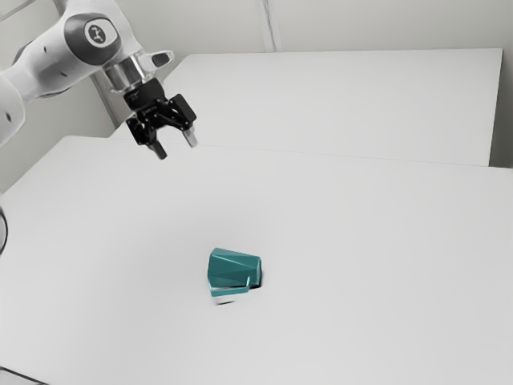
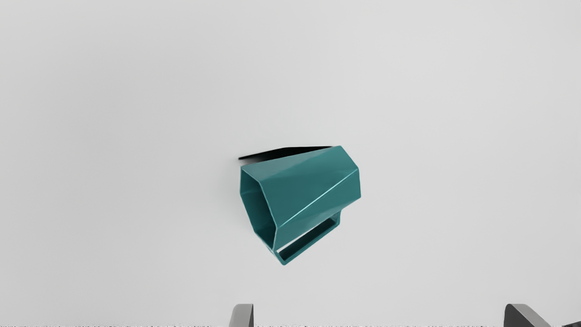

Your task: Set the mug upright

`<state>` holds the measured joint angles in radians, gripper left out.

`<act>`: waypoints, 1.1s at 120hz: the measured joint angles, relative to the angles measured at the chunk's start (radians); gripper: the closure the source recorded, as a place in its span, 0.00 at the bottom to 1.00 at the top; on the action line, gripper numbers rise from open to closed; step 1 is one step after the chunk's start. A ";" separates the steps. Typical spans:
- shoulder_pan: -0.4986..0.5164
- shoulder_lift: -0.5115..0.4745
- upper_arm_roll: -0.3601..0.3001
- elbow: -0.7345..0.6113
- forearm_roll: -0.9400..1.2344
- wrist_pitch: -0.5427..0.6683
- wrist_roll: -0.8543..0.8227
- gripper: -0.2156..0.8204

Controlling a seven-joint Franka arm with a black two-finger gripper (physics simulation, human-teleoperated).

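The black metal gripper [image 1: 177, 149] with two fingers is wide open and holds nothing. Below it, well apart, the shiny blue-green mug [image 1: 232, 267] with flat sides lies tipped over on the smooth white table [image 1: 361, 265].

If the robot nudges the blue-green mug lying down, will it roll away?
The mug probably won't roll far: its sides are flat-faced, and its handle sticks out. It looks stiff, with crisp straight edges, and its shiny surface might be slippery.
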<state>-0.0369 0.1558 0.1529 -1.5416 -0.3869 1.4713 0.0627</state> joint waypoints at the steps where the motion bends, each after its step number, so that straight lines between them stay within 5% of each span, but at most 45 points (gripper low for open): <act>1: 0.000 0.000 0.003 -0.006 -0.006 0.000 0.000 0.21; 54: 0.002 0.007 0.108 -0.268 -0.217 0.039 0.047 0.21; 132: 0.002 0.055 0.129 -0.512 -0.372 0.210 0.204 0.21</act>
<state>-0.0354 0.2105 0.2822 -2.0533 -0.7588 1.6813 0.2666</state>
